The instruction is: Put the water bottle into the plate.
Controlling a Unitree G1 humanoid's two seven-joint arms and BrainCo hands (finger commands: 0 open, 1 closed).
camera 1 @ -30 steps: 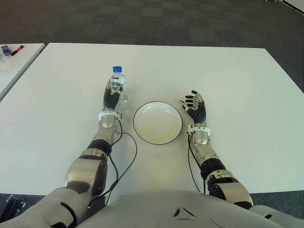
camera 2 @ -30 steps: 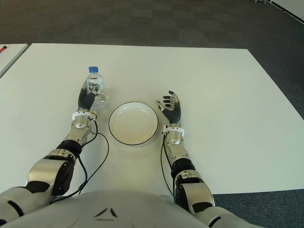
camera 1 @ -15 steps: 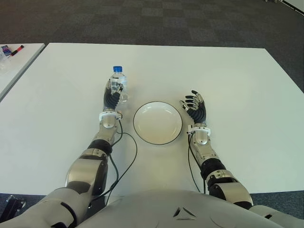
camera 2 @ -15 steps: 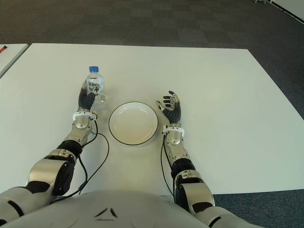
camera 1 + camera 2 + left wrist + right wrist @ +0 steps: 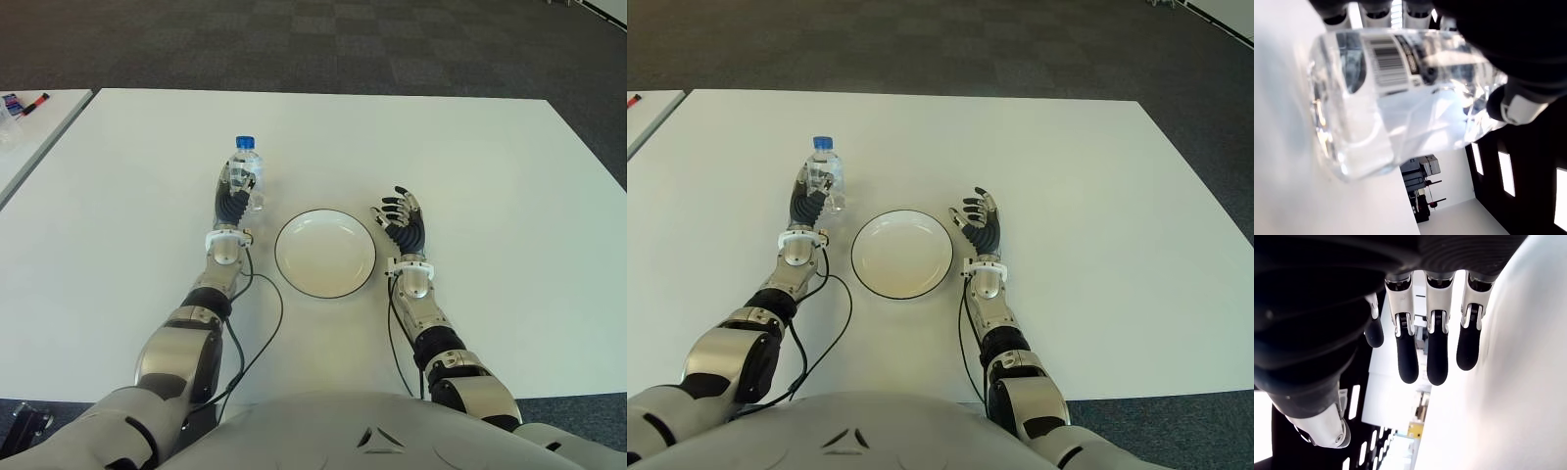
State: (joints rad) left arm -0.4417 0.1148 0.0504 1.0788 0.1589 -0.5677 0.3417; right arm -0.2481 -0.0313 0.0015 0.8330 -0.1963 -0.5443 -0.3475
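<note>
Clear plastic water bottle with blue cap [image 5: 245,174] is standing upright in the left hand [image 5: 233,201], on the robot's left side of the wide white surface [image 5: 470,166]. Fingers are wrapping around the lower body of the bottle; cap and shoulder are sticking out above the hand. Can't tell from the eye views whether the bottle base is touching the surface or slightly off it.

Round white plate with dark rim [image 5: 325,253] is sitting just beside the left hand, toward the robot's right and a bit nearer the body. The bottle is outside the plate, not touching it.

Left wrist view is showing a transparent label on the bottle with a black barcode [image 5: 1388,61]; beside it some small print, too blurred to read. No brand legible.

Right hand [image 5: 403,220] is showing just beside the plate on its right side, holding nothing. Its own wrist view is showing the fingers [image 5: 1408,360] extended, side by side and relaxed, thumb apart from them.
</note>
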